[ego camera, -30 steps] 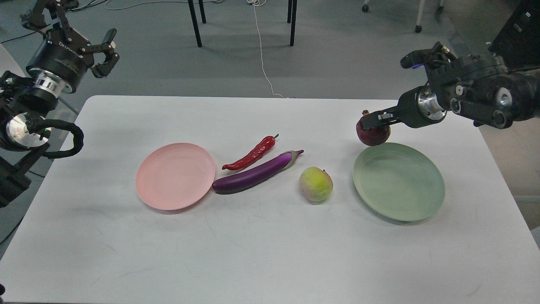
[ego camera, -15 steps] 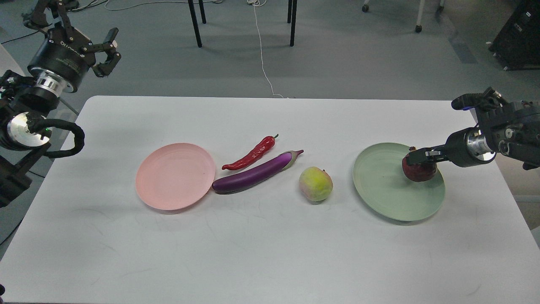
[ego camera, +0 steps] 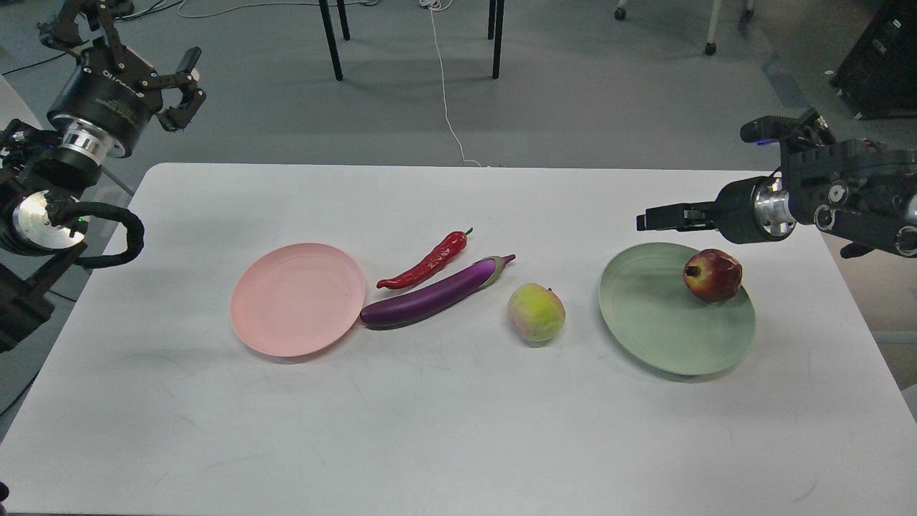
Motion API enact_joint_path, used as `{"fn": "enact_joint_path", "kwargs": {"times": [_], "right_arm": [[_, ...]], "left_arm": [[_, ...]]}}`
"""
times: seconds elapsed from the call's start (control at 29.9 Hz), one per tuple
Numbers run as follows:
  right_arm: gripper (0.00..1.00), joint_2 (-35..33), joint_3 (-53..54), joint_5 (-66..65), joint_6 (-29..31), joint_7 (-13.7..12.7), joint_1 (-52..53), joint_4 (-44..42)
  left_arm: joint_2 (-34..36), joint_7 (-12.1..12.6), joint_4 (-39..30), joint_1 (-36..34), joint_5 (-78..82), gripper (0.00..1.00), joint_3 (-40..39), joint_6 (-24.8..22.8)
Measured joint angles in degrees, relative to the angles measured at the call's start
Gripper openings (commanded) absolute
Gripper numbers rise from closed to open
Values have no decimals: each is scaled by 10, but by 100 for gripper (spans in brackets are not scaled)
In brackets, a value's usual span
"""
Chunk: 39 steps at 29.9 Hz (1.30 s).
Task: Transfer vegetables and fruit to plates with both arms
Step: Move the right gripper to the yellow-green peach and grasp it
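The dark red pomegranate (ego camera: 713, 274) lies on the right part of the pale green plate (ego camera: 655, 322). My right gripper (ego camera: 645, 218) hovers above and to the left of it, over the plate's far rim, empty, its fingers pointing left. The peach (ego camera: 536, 312) sits left of the green plate. The purple eggplant (ego camera: 430, 294) and the red chili pepper (ego camera: 426, 263) lie side by side right of the pale pink plate (ego camera: 297, 298), which holds nothing. My left gripper (ego camera: 186, 92) is open and empty, raised off the table's far left corner.
The white table (ego camera: 458, 430) has bare room along its front half. Chair legs (ego camera: 329, 39) and a white cable (ego camera: 444, 86) are on the floor beyond the far edge.
My right gripper carried the pomegranate from beyond the green plate onto it, let go, then rose and moved left. The left arm has barely moved.
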Motion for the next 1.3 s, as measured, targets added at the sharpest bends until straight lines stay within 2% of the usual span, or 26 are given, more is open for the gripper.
{"fn": "enact_joint_path", "kwargs": {"times": [0.37,0.53,0.73,1.3], "right_arm": [[96,121,-7,5,6,2,19,26],[96,172,-9,26,29,2,28,21],[96,222,-68,26,42,1,38,18],[96,272,-152,12,43,-2,66,9]], "left_arm": [[9,-1,-8,0,0,99,1,1],[14,-1,-8,0,0,98,1,1],[15,-3,-8,0,0,99,0,1],[23,-6,-8,1,0,98,0,-2]]}}
